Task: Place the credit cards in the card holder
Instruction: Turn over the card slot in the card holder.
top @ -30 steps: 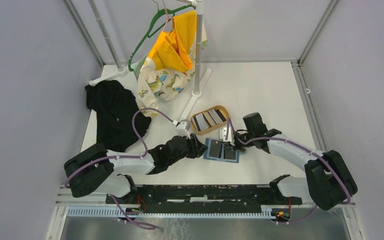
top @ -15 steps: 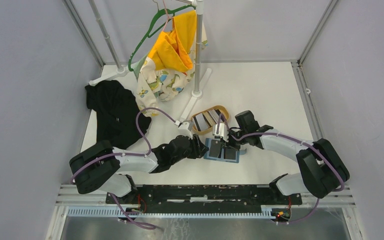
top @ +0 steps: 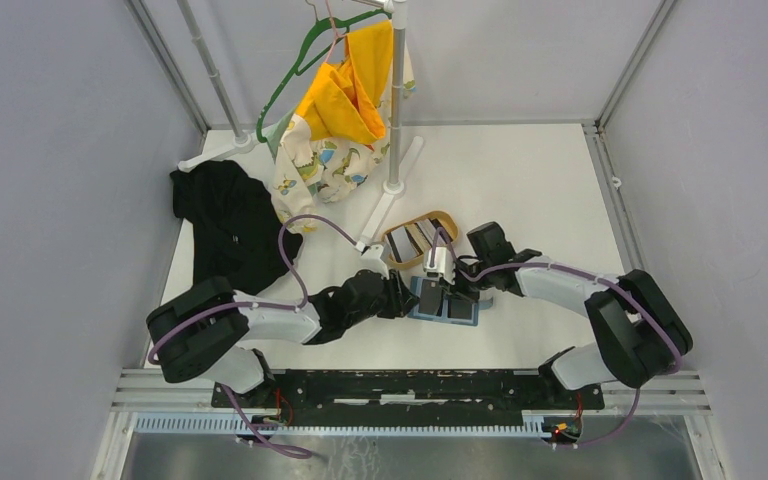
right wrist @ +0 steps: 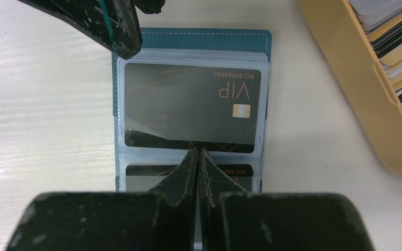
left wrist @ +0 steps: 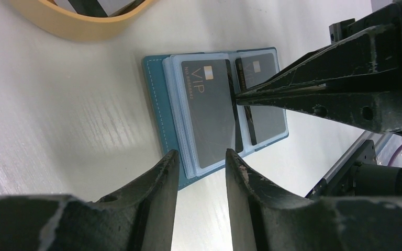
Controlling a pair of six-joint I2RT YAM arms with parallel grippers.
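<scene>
Top view: the open holder [top: 460,312] lies flat between the two arms. The left gripper [top: 403,298] is at its left edge, and the right gripper [top: 448,292] is over its middle. Behind the right gripper, the tray [top: 386,246] holds loose cards [top: 412,238].

Left wrist view: the left jaws stand apart and grip nothing, and the holder's near edge is just ahead of their tips. It cannot be told whether they touch it.

Right wrist view: the right fingers are pinched shut with nothing seen between them. Their tips are at the fold, against the edge of a dark card seated in its sleeve, and a second card sits in the sleeve under the fingers.

This looks like the final push seating a card. Next, the right gripper probably needs to lift, reach the tray on its right and pinch one thin card, while the left gripper steadies the holder.
</scene>
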